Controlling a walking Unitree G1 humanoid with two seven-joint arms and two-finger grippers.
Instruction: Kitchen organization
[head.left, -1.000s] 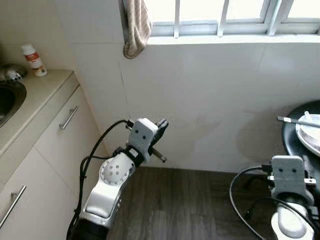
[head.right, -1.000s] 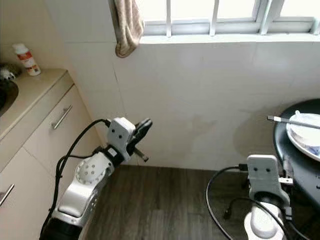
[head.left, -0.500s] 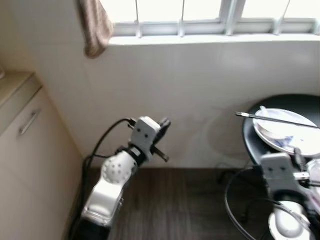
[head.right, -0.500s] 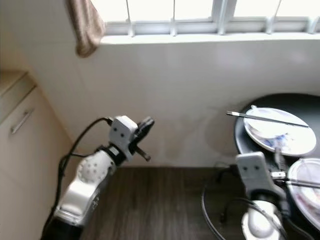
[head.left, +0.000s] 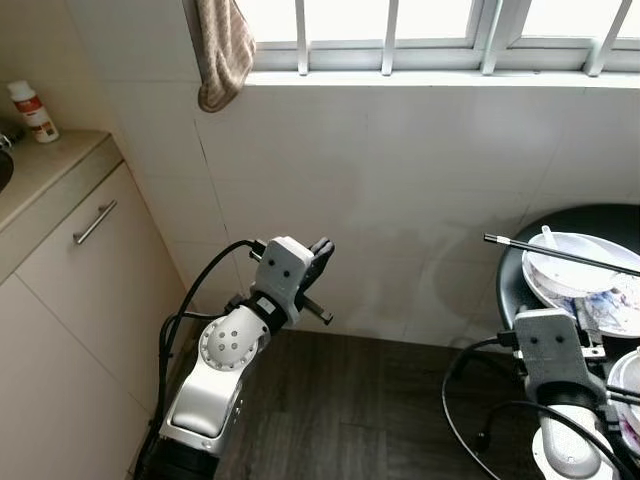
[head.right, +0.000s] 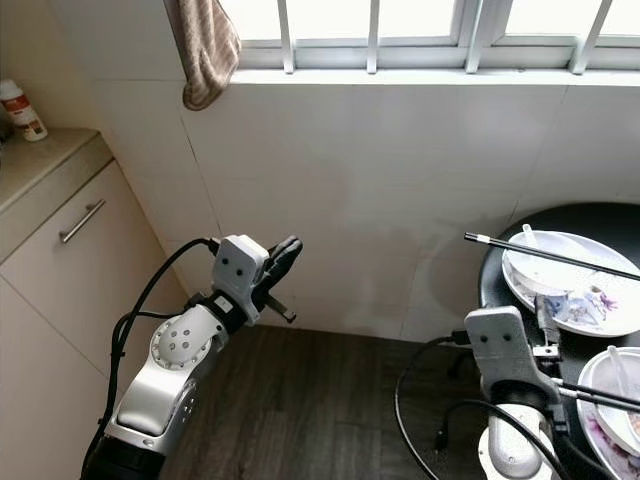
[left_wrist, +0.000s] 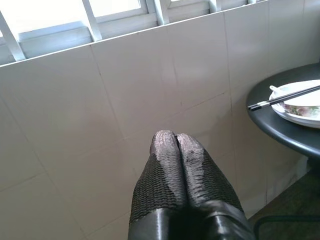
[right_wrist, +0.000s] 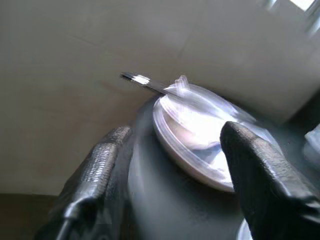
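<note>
A black round table (head.right: 497, 287) stands at the right against the tiled wall. On it lies a white plate (head.right: 573, 296) with a bowl and a spoon, and black chopsticks (head.right: 540, 252) rest across it. A second dish (head.right: 612, 398) sits nearer me, also with chopsticks over it. My right gripper (right_wrist: 175, 132) is open, its fingers pointing at the table's edge and the plate. Over the floor my left gripper (head.left: 322, 250) is held up shut with nothing in it, facing the bare wall.
A beige cabinet with bar handles (head.left: 95, 222) and a counter (head.left: 55, 165) runs along the left, with a small bottle (head.left: 32, 97) on it. A brown towel (head.left: 222, 50) hangs from the window bars. Dark wood floor (head.left: 370, 400) lies between cabinet and table. Cables (head.right: 420, 390) loop by my right arm.
The view swung right, then partly back left; the sink has left the picture and more of the table and plates shows. Both arms have moved, staying at about the same height.
</note>
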